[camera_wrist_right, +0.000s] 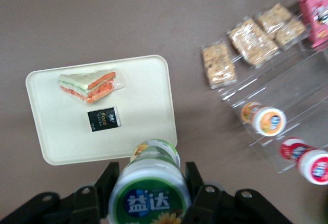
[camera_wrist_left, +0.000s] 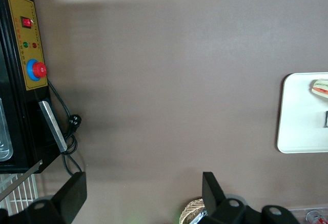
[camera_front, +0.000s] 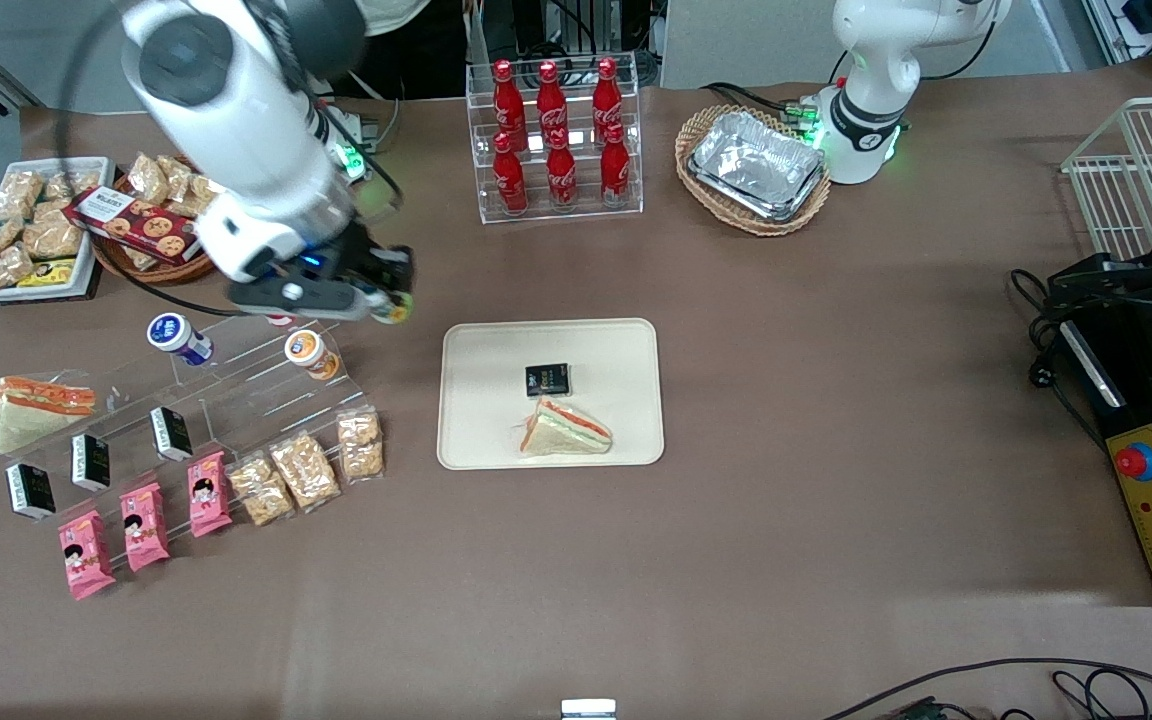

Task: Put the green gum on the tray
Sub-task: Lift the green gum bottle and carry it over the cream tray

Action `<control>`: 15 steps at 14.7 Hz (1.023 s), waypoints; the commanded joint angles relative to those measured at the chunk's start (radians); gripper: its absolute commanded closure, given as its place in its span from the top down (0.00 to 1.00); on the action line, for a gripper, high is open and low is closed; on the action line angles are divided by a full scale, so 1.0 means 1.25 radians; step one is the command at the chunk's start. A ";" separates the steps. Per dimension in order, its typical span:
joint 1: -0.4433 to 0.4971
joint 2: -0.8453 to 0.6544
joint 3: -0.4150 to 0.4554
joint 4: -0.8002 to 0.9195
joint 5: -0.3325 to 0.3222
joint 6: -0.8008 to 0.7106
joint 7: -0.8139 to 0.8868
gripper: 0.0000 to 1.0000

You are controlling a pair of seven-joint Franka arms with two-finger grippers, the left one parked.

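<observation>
The green gum (camera_wrist_right: 149,188), a white jar with a green-rimmed lid, is held between the black fingers (camera_wrist_right: 108,180) of my gripper (camera_wrist_right: 149,180), which is shut on it. In the front view the gripper (camera_front: 388,296) hangs above the table with the green gum (camera_front: 396,311) showing at its tip, between the clear step rack and the tray (camera_front: 476,440). The cream tray (camera_wrist_right: 56,142) carries a wrapped sandwich (camera_front: 564,430) and a small black packet (camera_front: 547,379). The jar is above the brown table just off the tray's rim.
A clear step rack (camera_front: 236,390) holds an orange-lidded jar (camera_front: 308,352), a blue-lidded jar (camera_front: 174,336), black packets, pink packets and snack bars. A cola bottle rack (camera_front: 556,140), a basket of foil trays (camera_front: 756,165) and a snack basket (camera_front: 141,225) stand farther from the front camera.
</observation>
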 commanded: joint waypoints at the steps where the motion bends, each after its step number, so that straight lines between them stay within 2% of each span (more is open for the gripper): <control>1: 0.038 0.040 -0.009 -0.105 -0.006 0.136 0.099 0.04; 8: 0.088 0.092 -0.009 -0.360 -0.006 0.490 0.178 0.04; 12: 0.107 0.155 -0.010 -0.412 -0.006 0.622 0.206 0.04; 15: 0.107 0.191 -0.010 -0.420 -0.007 0.669 0.208 0.04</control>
